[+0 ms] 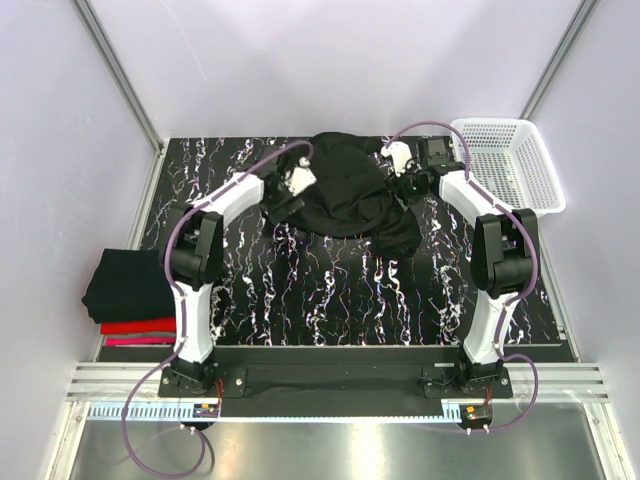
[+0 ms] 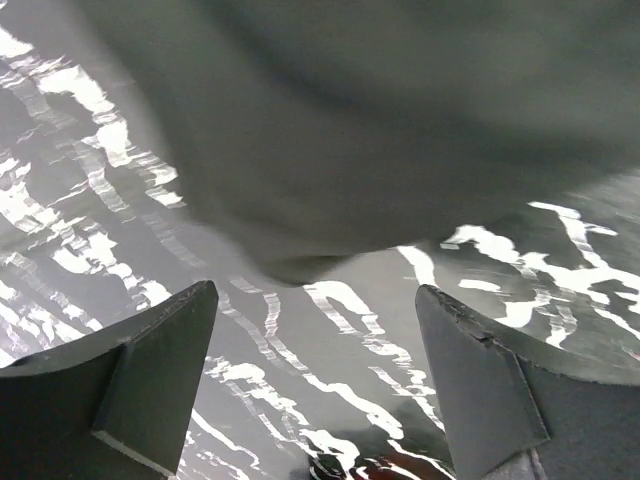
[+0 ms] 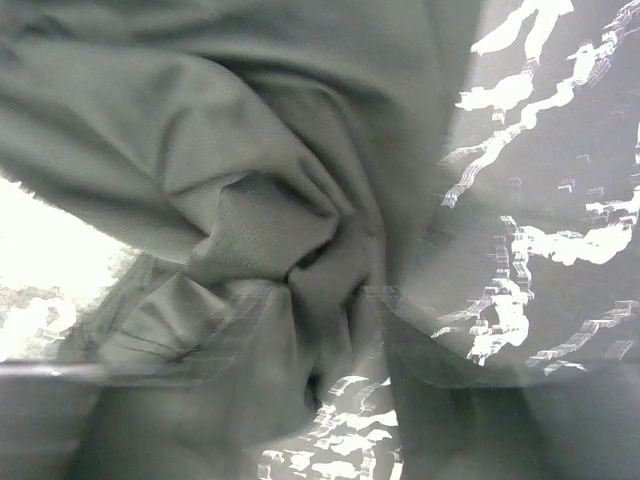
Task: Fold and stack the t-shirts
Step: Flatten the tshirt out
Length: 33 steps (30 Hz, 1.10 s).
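Black t-shirt (image 1: 350,195): crumpled at the far centre of the table (image 1: 330,290), between both arms. Left gripper (image 2: 315,385): jaws wide and empty, with cloth just ahead. Right gripper (image 1: 400,172): its wrist view shows the blurred fingers apart, with bunched cloth between and beneath them. Only the top view shows the folded stack (image 1: 130,290), at the table's left edge.

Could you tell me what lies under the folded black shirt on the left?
A red shirt lies directly beneath the folded black shirt, with a pink shirt under that. Only their near edges show; the rest is covered, so their folding cannot be judged.
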Each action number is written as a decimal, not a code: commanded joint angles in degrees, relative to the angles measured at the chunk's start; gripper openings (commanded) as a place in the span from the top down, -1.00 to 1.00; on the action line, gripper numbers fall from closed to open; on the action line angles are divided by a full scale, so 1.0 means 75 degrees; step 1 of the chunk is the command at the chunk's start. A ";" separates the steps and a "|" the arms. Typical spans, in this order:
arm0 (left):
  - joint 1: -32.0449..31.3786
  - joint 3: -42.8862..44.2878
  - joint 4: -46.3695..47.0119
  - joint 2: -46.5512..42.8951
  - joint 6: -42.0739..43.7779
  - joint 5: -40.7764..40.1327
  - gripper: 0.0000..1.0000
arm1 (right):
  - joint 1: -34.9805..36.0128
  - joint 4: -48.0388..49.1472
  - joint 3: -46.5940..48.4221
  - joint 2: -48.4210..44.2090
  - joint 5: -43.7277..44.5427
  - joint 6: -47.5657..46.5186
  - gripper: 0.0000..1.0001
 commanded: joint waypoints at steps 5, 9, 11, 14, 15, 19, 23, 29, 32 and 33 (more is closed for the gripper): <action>0.1005 0.0662 0.0209 -0.1193 -0.1829 0.0153 -0.77 | 0.0411 0.0290 0.1111 -0.0394 0.0139 -0.0919 -0.31; 0.1252 0.0357 0.0126 -0.1873 -0.2346 0.0505 -0.80 | 0.1150 0.0314 0.2003 0.0597 -0.1129 -0.1201 -0.36; 0.1357 0.0263 0.0126 -0.2166 -0.2742 0.0517 -0.81 | 0.1478 0.0209 0.2727 0.1220 -0.1271 -0.1165 -0.37; 0.1603 0.0263 0.0033 -0.2553 -0.3363 0.0797 -0.82 | 0.1971 0.0126 0.3478 0.2229 -0.1387 -0.1294 -0.36; 0.1731 0.0263 -0.0014 -0.2658 -0.3505 0.0961 -0.82 | 0.2099 0.0138 0.3598 0.2416 -0.1481 -0.1294 -0.36; 0.2025 -0.0040 -0.0132 -0.3372 -0.3998 0.1430 -0.82 | 0.2299 0.0173 0.4067 0.3038 -0.1938 -0.0898 -0.37; 0.2201 -0.0568 -0.0178 -0.3889 -0.4116 0.1595 -0.83 | 0.2487 0.0161 0.4745 0.3589 -0.1952 -0.0545 -0.38; 0.2225 -0.1248 -0.0214 -0.4499 -0.4116 0.1911 -0.83 | 0.2663 -0.0002 0.5472 0.4328 -0.1740 -0.0615 -0.46; 0.2225 -0.1261 -0.0225 -0.4488 -0.4058 0.1865 -0.83 | 0.2698 -0.0283 0.5847 0.4644 -0.1857 -0.0662 -0.38; 0.2225 -0.1237 -0.0202 -0.4476 -0.4034 0.1818 -0.83 | 0.2710 -0.0458 0.5965 0.4819 -0.1880 -0.0662 -0.21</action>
